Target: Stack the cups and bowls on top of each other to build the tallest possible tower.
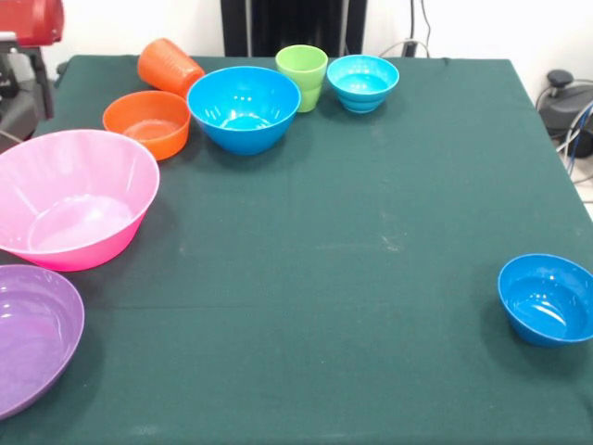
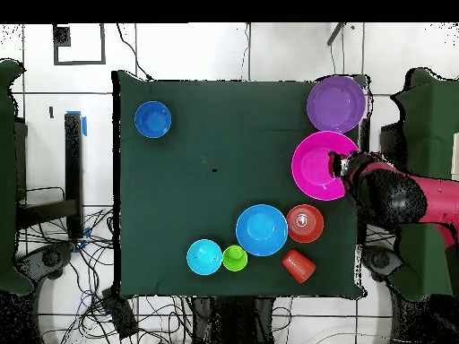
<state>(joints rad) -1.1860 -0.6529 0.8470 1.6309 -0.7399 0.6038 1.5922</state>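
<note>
No tower shows; every piece rests singly on the green cloth. The huge pink bowl (image 1: 74, 197) (image 2: 316, 170) and the shallow purple bowl (image 1: 32, 334) (image 2: 336, 103) sit side by side. An orange ribbed cup (image 1: 170, 65) (image 2: 298, 266) lies on its side beside the small orange bowl (image 1: 146, 120) (image 2: 305, 223). Then come the medium blue bowl (image 1: 243, 107) (image 2: 262, 229), the upright lime green cup (image 1: 302, 74) (image 2: 235, 258) and the cyan bowl (image 1: 362, 82) (image 2: 204, 257). The dark blue bowl (image 1: 547, 298) (image 2: 152, 119) stands alone. In the overhead view my gripper (image 2: 340, 166) hangs over the pink bowl's rim.
The red and black arm (image 2: 399, 195) reaches in over the table edge by the pink bowl; a red part of it (image 1: 32, 20) shows at the front view's top left. Cables lie on the floor around the table (image 1: 371, 232).
</note>
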